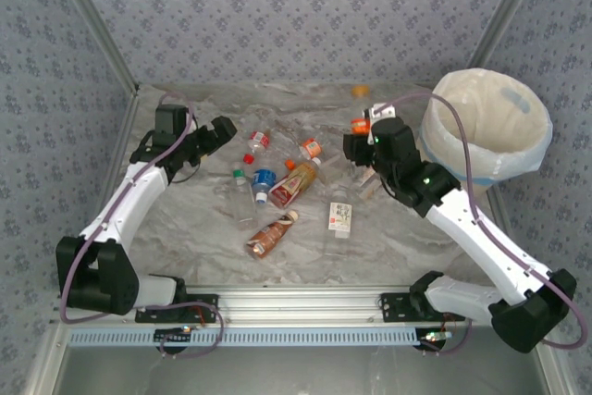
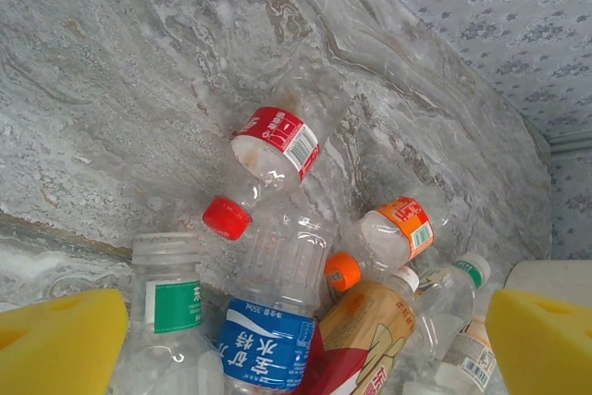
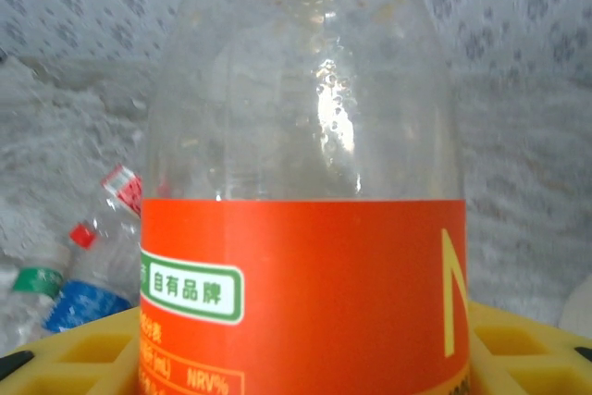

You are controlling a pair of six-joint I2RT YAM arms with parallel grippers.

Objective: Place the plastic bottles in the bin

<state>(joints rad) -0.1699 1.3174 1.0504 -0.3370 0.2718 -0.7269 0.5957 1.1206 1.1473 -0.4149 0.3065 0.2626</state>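
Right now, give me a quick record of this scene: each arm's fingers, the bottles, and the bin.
left fingers: open, holding nothing, facing the pile
right fingers: closed on the orange-label bottle
loose bottles: several lying mid-table, mixed cap colours
bin: far right, bag-lined, beside the right arm
task status: most bottles not yet binned

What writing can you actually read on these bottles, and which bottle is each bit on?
"自有品牌": green-edged badge on the orange-label bottle, right wrist view.
"NRV%": small print lower on that label.
Blue-label bottle, left wrist view: white Chinese characters, upside down, not surely readable.
Red-label bottle and the other labels: too small or blurred.
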